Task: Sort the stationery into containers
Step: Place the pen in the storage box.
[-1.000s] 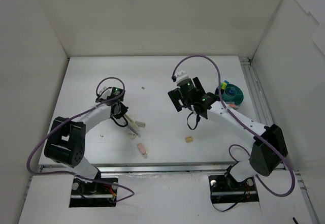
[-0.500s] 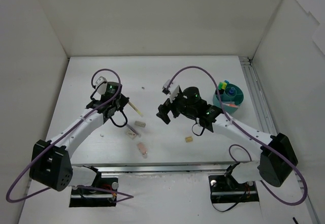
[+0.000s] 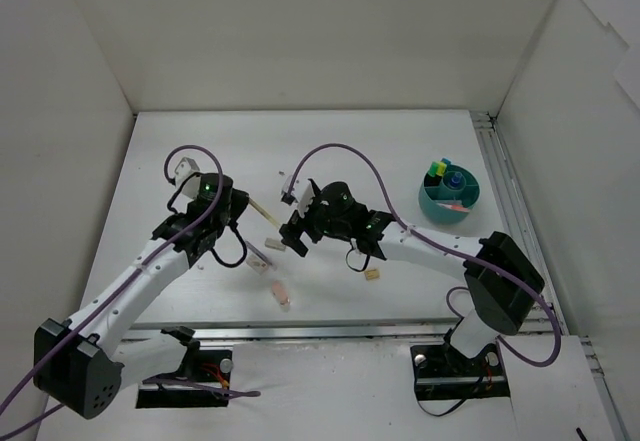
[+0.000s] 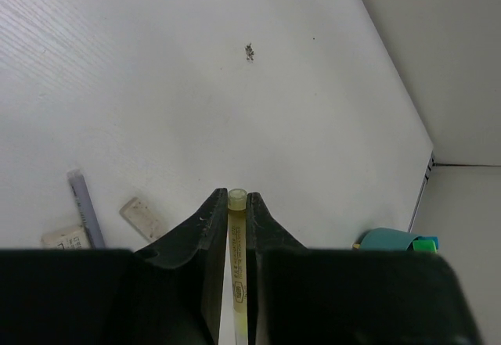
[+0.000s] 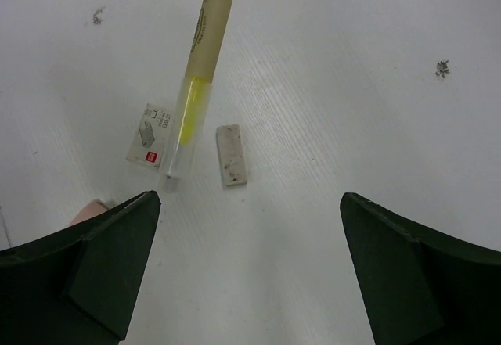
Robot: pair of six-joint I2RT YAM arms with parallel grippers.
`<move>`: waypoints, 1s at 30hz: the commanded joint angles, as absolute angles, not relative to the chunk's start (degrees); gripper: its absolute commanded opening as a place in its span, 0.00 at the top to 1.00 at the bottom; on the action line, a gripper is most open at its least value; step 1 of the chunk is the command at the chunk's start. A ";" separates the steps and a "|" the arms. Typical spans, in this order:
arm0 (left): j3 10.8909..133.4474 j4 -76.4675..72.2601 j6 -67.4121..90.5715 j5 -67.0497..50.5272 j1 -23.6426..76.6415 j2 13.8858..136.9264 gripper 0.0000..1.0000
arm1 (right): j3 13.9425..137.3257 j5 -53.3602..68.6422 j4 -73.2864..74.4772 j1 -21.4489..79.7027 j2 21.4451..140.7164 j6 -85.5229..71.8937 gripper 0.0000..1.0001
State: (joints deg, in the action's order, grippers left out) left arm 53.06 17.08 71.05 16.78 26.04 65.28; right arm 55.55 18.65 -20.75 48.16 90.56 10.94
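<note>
My left gripper (image 3: 238, 209) is shut on a beige highlighter (image 3: 262, 212) with a yellow tip. In the left wrist view the highlighter (image 4: 237, 235) lies lengthwise between the fingers. My right gripper (image 3: 293, 232) is open wide and empty, hovering just right of that tip. Its wrist view (image 5: 249, 198) shows the highlighter (image 5: 207, 40), a beige eraser (image 5: 232, 154) and a white labelled eraser (image 5: 150, 134) on the table below. The teal tub (image 3: 436, 208) at the right holds green-capped and blue-capped items and pink ones.
A clear pen (image 3: 262, 258), a pink eraser (image 3: 282, 292) and a tan cube (image 3: 373, 274) lie on the table near the front. White walls enclose the table. A metal rail (image 3: 503, 186) runs along the right edge.
My left gripper has lifted the beige highlighter off the table and drawn back a little to the left. My right gripper has swung left from near the tub to the highlighter's tip.
</note>
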 commanded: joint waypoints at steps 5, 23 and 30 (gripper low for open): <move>50.63 15.38 74.09 19.68 28.30 60.03 1.00 | 59.15 13.01 -31.01 52.38 91.40 14.76 0.04; 48.60 13.10 73.22 21.19 31.82 57.04 0.65 | 61.78 5.02 -29.28 54.76 91.41 16.95 1.00; 49.83 16.43 64.88 18.98 31.82 53.80 0.01 | 66.97 -3.24 -12.94 50.03 89.04 34.43 1.00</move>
State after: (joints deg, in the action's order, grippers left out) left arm 47.99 17.04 70.00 19.33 31.46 57.10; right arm 62.67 2.26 -18.81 53.63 93.34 24.23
